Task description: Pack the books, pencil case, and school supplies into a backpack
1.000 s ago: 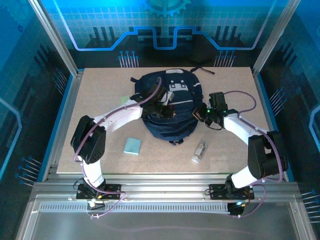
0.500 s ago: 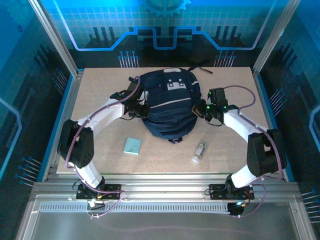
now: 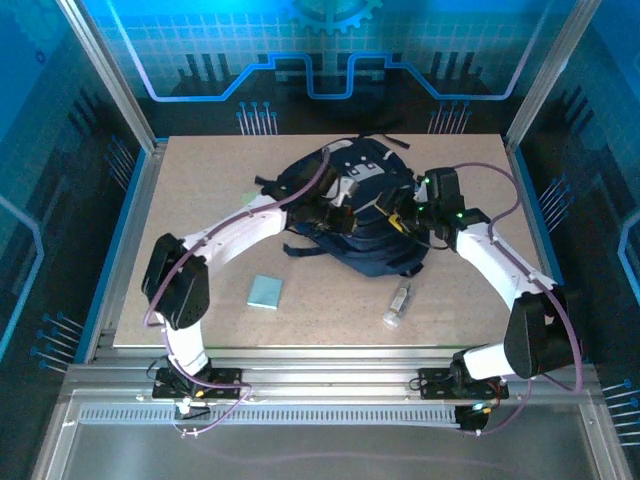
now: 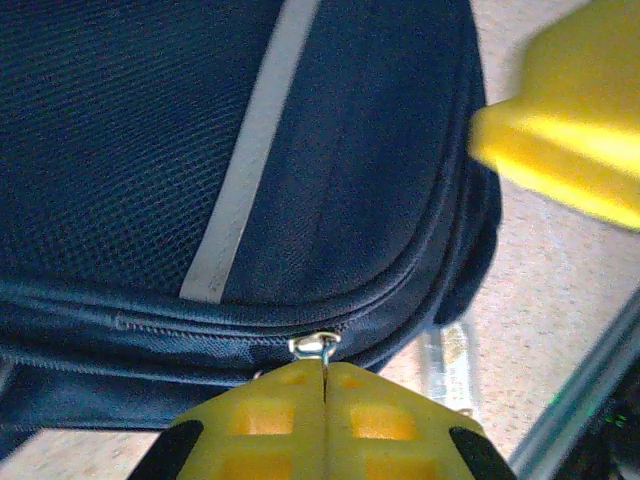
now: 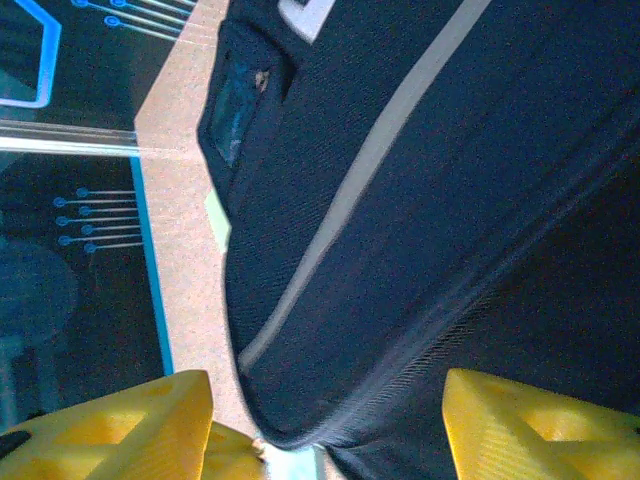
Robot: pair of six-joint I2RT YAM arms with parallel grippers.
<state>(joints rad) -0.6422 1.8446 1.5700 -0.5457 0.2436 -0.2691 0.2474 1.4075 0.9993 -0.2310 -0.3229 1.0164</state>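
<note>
Clamps left gripper tight on zipper pull; spreads right gripper released over backpack. Risks dragging the unbraced backpack, or slipping off the small pull.

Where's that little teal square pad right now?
Seen from above, the teal pad lies on the table, near-left of the backpack.

On 1 tan table, centre frame: 1 navy backpack, flanked by 2 white robot arms; lower centre, 1 teal square pad and 1 clear tube
</note>
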